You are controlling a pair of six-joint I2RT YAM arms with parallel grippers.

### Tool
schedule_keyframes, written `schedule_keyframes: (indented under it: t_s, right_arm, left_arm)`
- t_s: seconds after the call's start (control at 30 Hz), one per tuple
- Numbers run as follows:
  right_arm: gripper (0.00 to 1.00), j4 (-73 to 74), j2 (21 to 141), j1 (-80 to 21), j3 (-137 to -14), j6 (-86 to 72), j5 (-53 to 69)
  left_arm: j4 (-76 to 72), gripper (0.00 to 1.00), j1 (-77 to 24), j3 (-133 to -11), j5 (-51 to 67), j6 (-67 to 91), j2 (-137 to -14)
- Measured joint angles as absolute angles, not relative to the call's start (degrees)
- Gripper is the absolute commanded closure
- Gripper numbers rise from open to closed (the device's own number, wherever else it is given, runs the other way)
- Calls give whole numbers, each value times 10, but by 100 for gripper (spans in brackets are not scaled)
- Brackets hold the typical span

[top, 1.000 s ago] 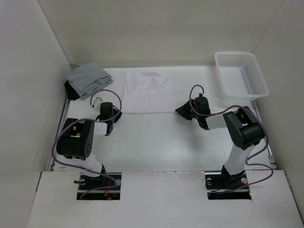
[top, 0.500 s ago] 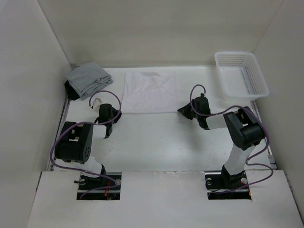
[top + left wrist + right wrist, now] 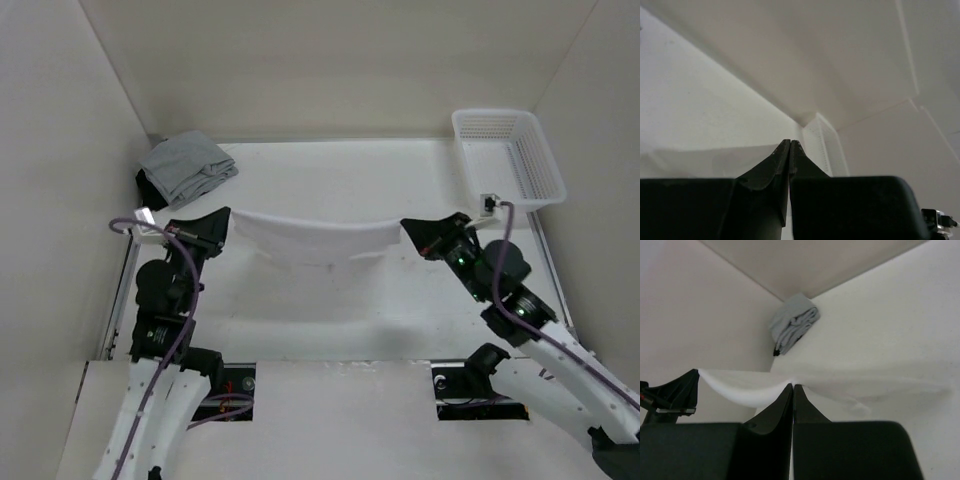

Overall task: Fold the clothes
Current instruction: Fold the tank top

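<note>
The clothes [image 3: 315,240], one plain white garment, hang in the air as a sagging band stretched between my two grippers above the table. My left gripper [image 3: 226,215] is shut on the left end of the clothes and my right gripper [image 3: 405,227] is shut on the right end. In the left wrist view the jaws of the left gripper [image 3: 790,142] are pressed together, with the clothes [image 3: 705,160] running off to the left. From the right wrist camera, the right gripper [image 3: 792,385] pinches the clothes [image 3: 750,385], which run across to the left gripper [image 3: 677,390].
A grey cloth bundle [image 3: 185,168] with a dark edge lies in the back left corner, also seen as the grey bundle [image 3: 792,325] from the right wrist. A white lattice basket [image 3: 510,160] stands at the back right. Walls close in the table on three sides.
The clothes lay flat on the table at the back. The right gripper has shut on their near corner, and both arms have risen and pulled back, lifting the clothes off the table.
</note>
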State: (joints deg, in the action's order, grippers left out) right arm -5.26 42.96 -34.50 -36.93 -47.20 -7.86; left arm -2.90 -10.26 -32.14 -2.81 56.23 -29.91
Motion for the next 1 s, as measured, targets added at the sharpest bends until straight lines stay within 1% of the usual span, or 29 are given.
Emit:
schedule_keyframes:
  t_s: [0.07, 0.13, 0.23, 0.3, 0.37, 0.43, 0.5, 0.6, 0.73, 0.87, 0.93, 1.0]
  right_arm:
    - [98, 21, 360, -389, -404, -456, -116]
    - [98, 78, 320, -433, -446, -446, -153]
    - [97, 141, 292, -503, -499, -436, -207]
    - [97, 163, 289, -534, -514, -430, -230]
    - [97, 175, 301, -533, -513, -423, -241]
    - [97, 172, 333, -502, -504, -419, -233]
    - [97, 150, 381, -445, -481, -416, -201]
    - [97, 94, 490, -334, -438, -418, -124]
    - [97, 8, 705, -234, -439, -426, -30]
    - [98, -34, 917, -186, -525, -435, 39]
    - [98, -47, 982, -171, -578, -437, 61]
    - [98, -55, 1013, -159, -616, -438, 78]
  left_arm:
    - [28, 100, -114, -359, -27, 559, -242]
    - [67, 100, -126, -393, -27, 559, -209]
    - [112, 100, -143, -425, -28, 559, -192]
    - [132, 100, -149, -428, -29, 559, -194]
    - [142, 100, -151, -422, -32, 559, -207]
    - [128, 100, -151, -399, -35, 558, -237]
    - [109, 100, -150, -369, -40, 558, -288]
    - [68, 100, -150, -330, -48, 557, -399]
    - [-11, 100, -146, -326, -58, 557, -589]
    - [-72, 100, -135, -397, -58, 557, -773]
    - [-93, 100, -126, -456, -57, 557, -842]
    - [-115, 100, -116, -507, -55, 557, -887]
